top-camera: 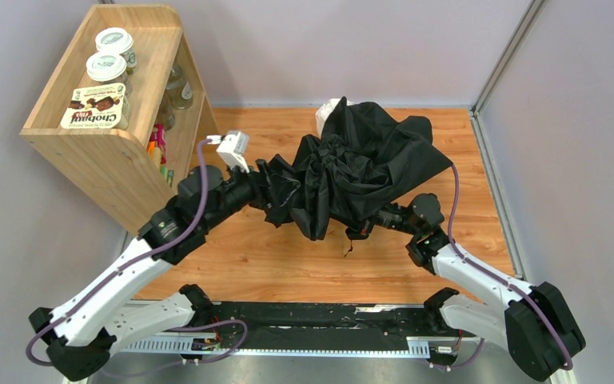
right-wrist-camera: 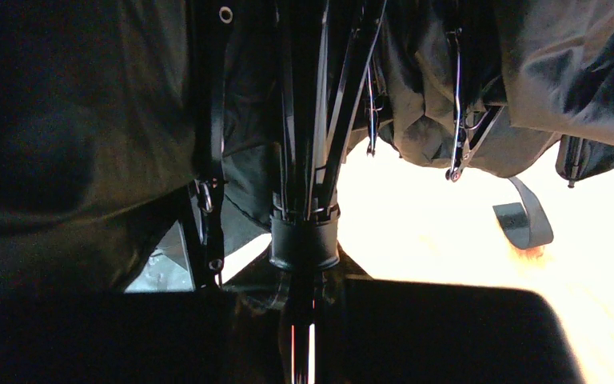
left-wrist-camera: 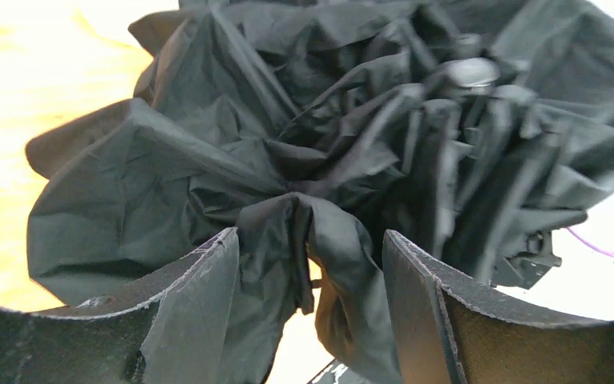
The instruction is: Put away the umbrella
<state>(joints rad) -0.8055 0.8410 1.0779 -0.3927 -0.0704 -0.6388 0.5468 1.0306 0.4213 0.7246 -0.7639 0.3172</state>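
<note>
The umbrella (top-camera: 360, 164) is a crumpled mass of black fabric held above the middle of the wooden table. My left gripper (top-camera: 262, 186) is pushed into its left side. In the left wrist view the left gripper (left-wrist-camera: 308, 268) is open, and a loose fold of umbrella fabric (left-wrist-camera: 328, 240) hangs between its fingers (left-wrist-camera: 208, 296) with gaps on both sides. My right gripper (top-camera: 377, 218) is under the canopy's right side. In the right wrist view the right gripper (right-wrist-camera: 304, 320) is shut on the thin shaft just below the umbrella's black collar (right-wrist-camera: 304, 240). The ribs rise above it and the wrist strap (right-wrist-camera: 522, 216) dangles.
A wooden shelf (top-camera: 112, 152) with jars and a snack box stands at the back left, close to the left arm. A white object (top-camera: 329, 112) shows behind the umbrella. Grey walls close in the table (top-camera: 272, 256) at the back and right. A black rail (top-camera: 304, 316) runs along the near edge.
</note>
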